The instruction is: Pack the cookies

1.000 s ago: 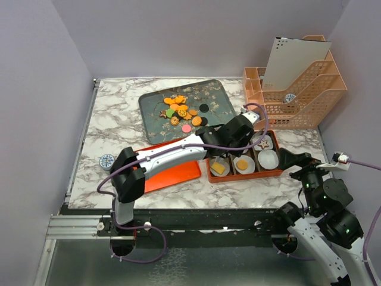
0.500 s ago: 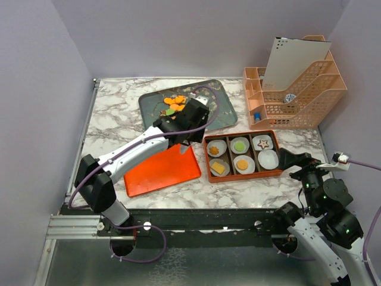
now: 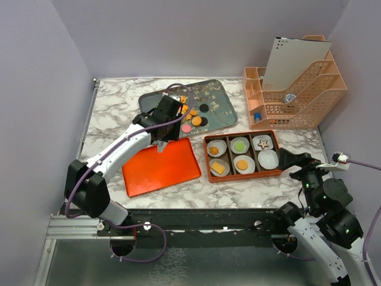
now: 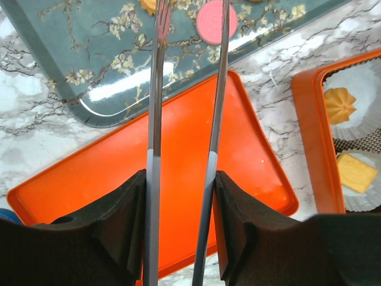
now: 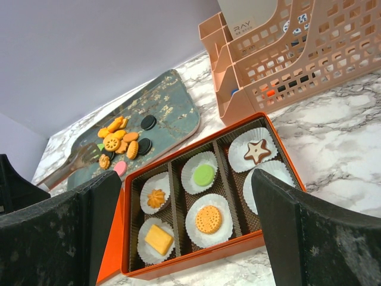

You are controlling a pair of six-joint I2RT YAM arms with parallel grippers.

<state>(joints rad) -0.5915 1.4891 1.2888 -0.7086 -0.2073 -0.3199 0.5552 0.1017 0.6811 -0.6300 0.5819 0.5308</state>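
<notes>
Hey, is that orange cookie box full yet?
Not full: in the cookie box, five paper cups hold one cookie each; the near-right cup is empty.

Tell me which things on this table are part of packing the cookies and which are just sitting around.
For the job: cookies on the floral tray; orange box with six paper cups, five filled, one empty; orange lid; tongs in the left gripper.

Just lying about: pink file organizer holding a white sheet.
</notes>
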